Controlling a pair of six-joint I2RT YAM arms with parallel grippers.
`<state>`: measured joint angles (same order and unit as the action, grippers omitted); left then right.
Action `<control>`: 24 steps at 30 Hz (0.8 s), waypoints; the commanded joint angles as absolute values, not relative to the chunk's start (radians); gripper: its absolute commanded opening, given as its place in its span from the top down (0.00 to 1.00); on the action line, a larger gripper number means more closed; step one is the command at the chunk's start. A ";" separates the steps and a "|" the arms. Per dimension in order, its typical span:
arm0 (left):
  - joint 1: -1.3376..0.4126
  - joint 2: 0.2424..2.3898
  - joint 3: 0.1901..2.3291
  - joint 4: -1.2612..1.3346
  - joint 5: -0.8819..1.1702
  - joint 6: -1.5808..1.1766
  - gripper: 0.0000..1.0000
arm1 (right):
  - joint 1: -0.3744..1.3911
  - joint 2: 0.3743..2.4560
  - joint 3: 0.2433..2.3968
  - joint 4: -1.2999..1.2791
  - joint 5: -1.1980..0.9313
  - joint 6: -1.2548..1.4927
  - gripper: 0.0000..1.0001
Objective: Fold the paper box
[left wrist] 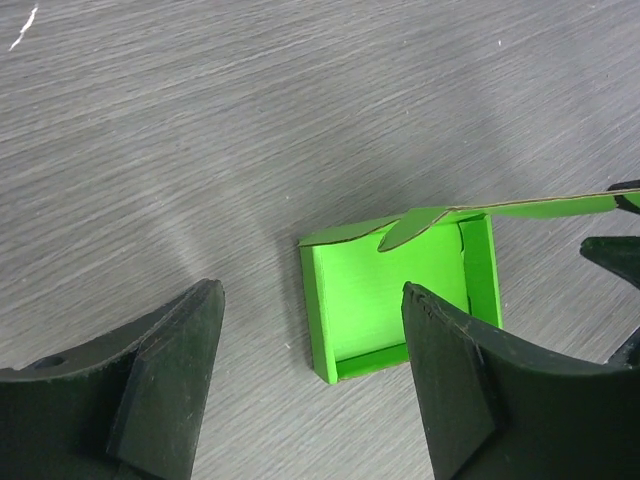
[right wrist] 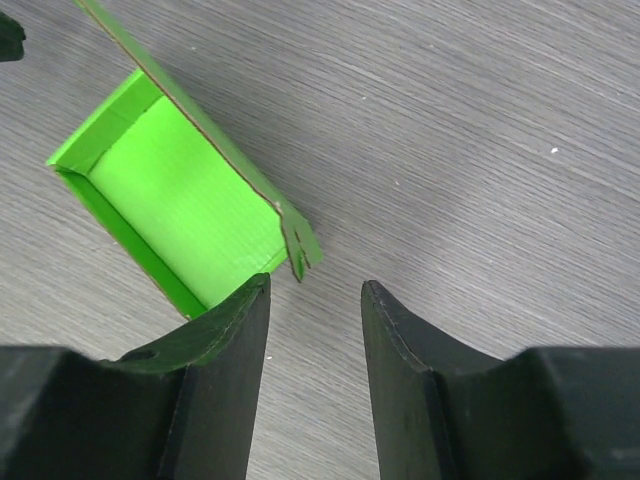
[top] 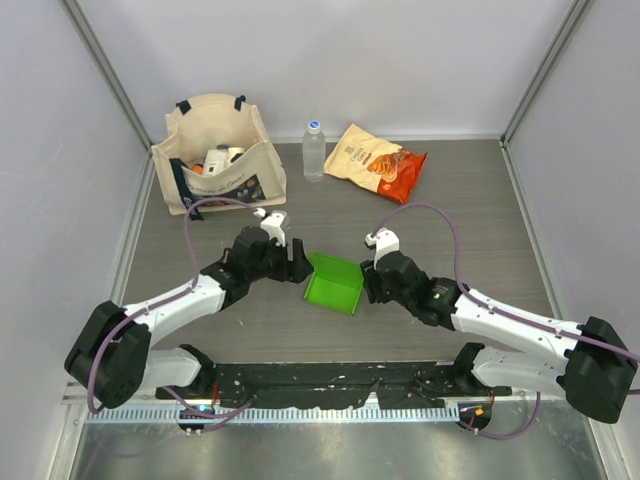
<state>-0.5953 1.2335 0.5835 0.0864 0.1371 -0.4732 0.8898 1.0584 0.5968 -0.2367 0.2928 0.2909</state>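
Observation:
The paper box (top: 334, 283) is a bright green shallow tray on the table between my two grippers. One long flap stands up along its back side. In the left wrist view the box (left wrist: 395, 290) lies just beyond my open left gripper (left wrist: 312, 372), its flap edge running off right. In the right wrist view the box (right wrist: 175, 210) lies to the upper left of my open right gripper (right wrist: 315, 300), with the flap's tab tip just above the left finger. My left gripper (top: 298, 262) and right gripper (top: 368, 280) flank the box; neither holds it.
A beige tote bag (top: 218, 155) with items stands at the back left. A clear water bottle (top: 314, 151) stands at the back centre. An orange snack bag (top: 377, 161) lies at the back right. Grey walls enclose the table.

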 commanded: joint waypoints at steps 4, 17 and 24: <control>-0.595 1.296 0.606 0.267 0.198 -0.345 0.28 | 0.890 1.066 0.565 -0.158 0.373 0.313 0.56; -0.643 1.333 0.597 0.373 0.218 -0.287 0.42 | 0.888 1.134 0.569 -0.038 0.338 0.265 0.69; -0.660 1.307 0.589 0.318 0.184 -0.293 0.52 | 0.888 1.147 0.581 -0.023 0.333 0.253 0.71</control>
